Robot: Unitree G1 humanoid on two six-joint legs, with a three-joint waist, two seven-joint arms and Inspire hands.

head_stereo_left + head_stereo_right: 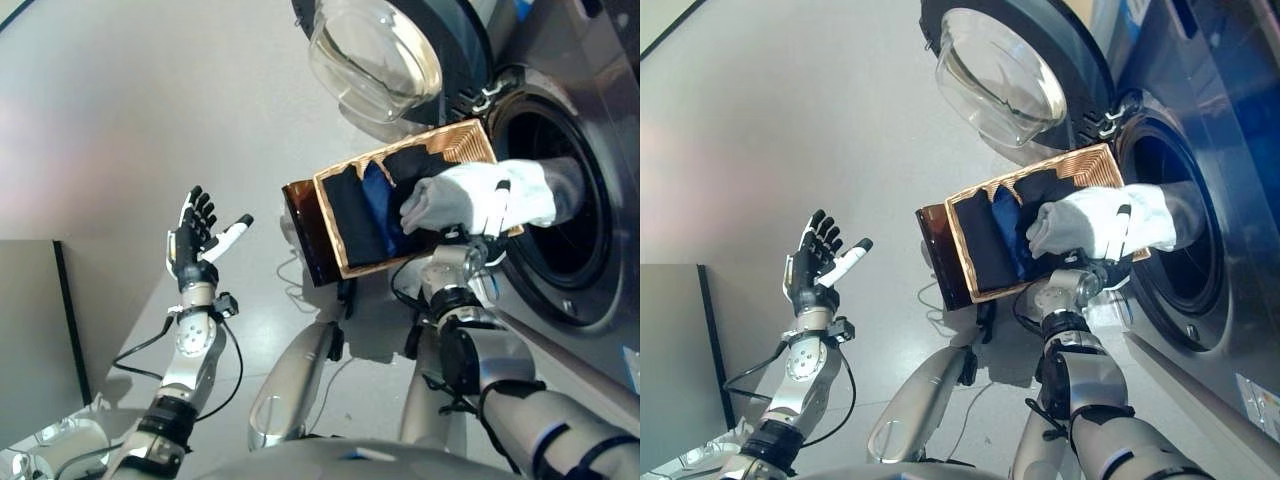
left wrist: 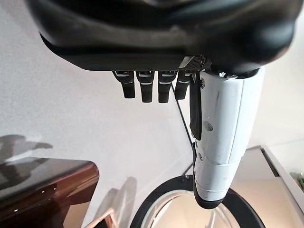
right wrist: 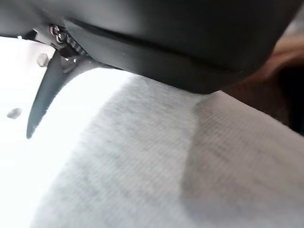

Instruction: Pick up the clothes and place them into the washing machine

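Nearest to you, your left hand was raised over the bare floor, fingers straight and spread, thumb out, holding nothing; its wrist view confirmed the fingers hung relaxed.

Further forward, your right hand was almost wholly buried under a white-grey garment. Only a white thumb with a dark tip showed over the cloth, so I cannot tell how firmly you had it; the right wrist view showed little but pale knit fabric pressed up against the hand. The garment was held bunched over the right end of a copper-coloured basket, which still held dark clothes and a blue piece. One end of the white cloth already trailed into the drum opening of the washing machine, whose glass door stood swung open above.

For this step, you needed to carry the bundle well past the drum's lip before releasing, judging by how much cloth still sat outside over the basket. Letting go early risked it sliding back onto the basket or the floor. You were also wise to keep the left hand clear.
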